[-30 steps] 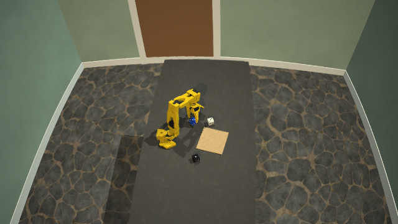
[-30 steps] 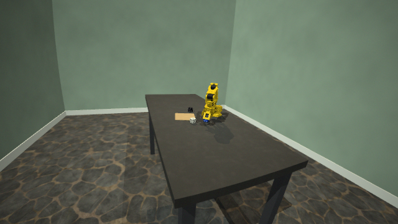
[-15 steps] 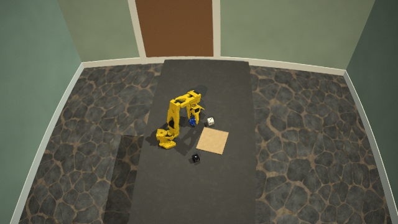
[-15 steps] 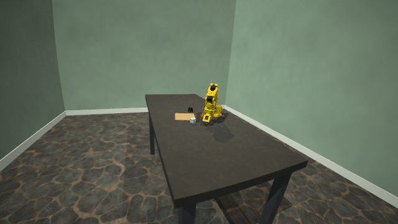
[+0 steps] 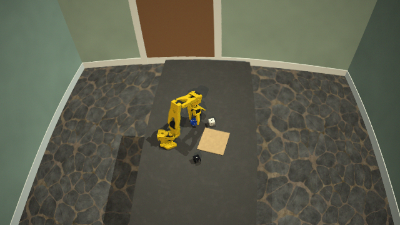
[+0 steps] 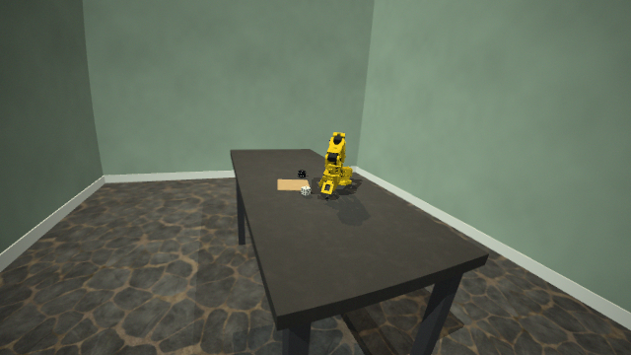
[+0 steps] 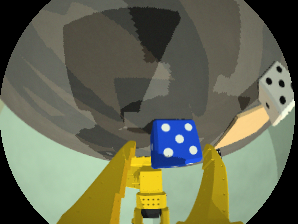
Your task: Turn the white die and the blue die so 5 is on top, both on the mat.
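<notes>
Item: blue cube-shaped die (image 5: 193, 122) (image 7: 177, 142), marked with white pips; the broad face in the wrist view reads five.
Item: white cube-shaped die (image 5: 212, 122) (image 6: 306, 190) (image 7: 276, 92), marked with black pips; in the wrist view one face, cut by the picture's rim, reads five, and a pip shows on an adjoining face. Its markings in the top and exterior views are too small to read surely.
Item: black cube-shaped die (image 5: 196, 159) (image 6: 302, 174), pale pips, count illegible.

yellow end effector (image 5: 195, 122) (image 6: 326, 193) (image 7: 171, 148), blue die (image 5: 193, 122) (image 7: 176, 143) with white pips, tan mat (image 5: 214, 141) (image 6: 293, 184) (image 7: 244, 126)
</notes>
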Controlling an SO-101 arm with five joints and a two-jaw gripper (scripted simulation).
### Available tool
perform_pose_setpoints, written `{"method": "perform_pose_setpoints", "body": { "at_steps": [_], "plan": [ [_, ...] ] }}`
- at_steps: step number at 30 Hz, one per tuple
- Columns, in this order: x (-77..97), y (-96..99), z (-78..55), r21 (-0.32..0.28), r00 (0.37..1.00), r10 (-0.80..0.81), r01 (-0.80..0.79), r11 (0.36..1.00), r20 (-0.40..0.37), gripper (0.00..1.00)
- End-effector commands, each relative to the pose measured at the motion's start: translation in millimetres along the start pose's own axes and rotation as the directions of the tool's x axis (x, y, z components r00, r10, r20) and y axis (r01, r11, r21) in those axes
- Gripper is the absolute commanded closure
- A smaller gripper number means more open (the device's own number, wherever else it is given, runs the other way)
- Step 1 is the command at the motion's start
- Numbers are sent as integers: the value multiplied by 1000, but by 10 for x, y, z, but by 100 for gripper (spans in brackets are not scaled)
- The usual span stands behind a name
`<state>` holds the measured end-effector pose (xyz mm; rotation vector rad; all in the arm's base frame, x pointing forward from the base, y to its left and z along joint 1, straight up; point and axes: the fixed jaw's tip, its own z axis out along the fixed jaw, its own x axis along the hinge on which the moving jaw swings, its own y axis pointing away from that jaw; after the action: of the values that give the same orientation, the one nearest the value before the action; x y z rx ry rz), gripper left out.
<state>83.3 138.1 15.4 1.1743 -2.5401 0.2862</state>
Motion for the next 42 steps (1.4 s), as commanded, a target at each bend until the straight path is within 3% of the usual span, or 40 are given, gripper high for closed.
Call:
{"method": "perform_pose_setpoints", "body": {
  "at_steps": [1,42],
  "plan": [
    [-47,18,-56,-3,999,-5,5,1000,43,65],
    [-49,-93,-51,-26,999,-4,5,1000,35,84]
  ]
}}
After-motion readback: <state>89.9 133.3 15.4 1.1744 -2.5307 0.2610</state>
